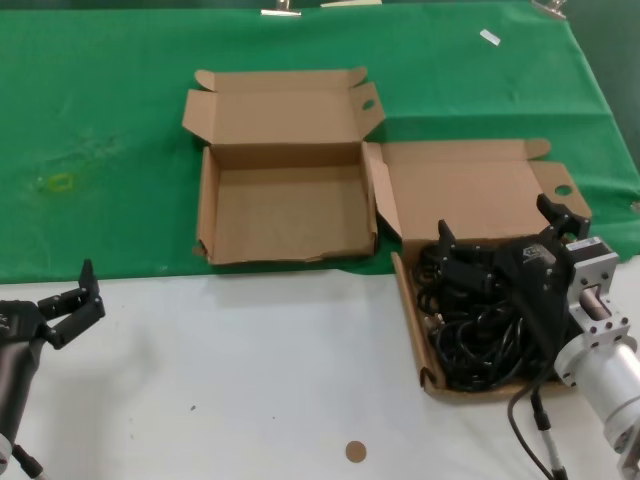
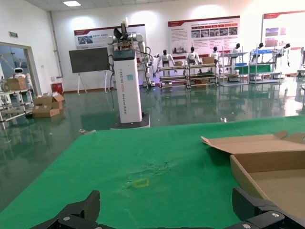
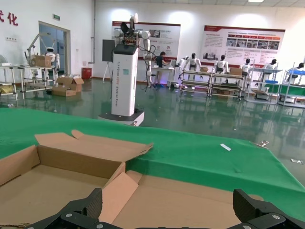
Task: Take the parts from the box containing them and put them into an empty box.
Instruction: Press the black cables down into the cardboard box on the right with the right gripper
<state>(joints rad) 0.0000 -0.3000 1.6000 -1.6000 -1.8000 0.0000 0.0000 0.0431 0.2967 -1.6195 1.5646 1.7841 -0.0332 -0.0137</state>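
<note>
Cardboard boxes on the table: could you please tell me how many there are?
2. The empty box sits on the green cloth; the box of black parts is beside it toward the robot's right, under the right gripper.

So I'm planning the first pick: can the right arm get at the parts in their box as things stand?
Probably yes. The right gripper hangs open right above the black parts in the box containing them, whose lid is folded back; nothing lies between.
</note>
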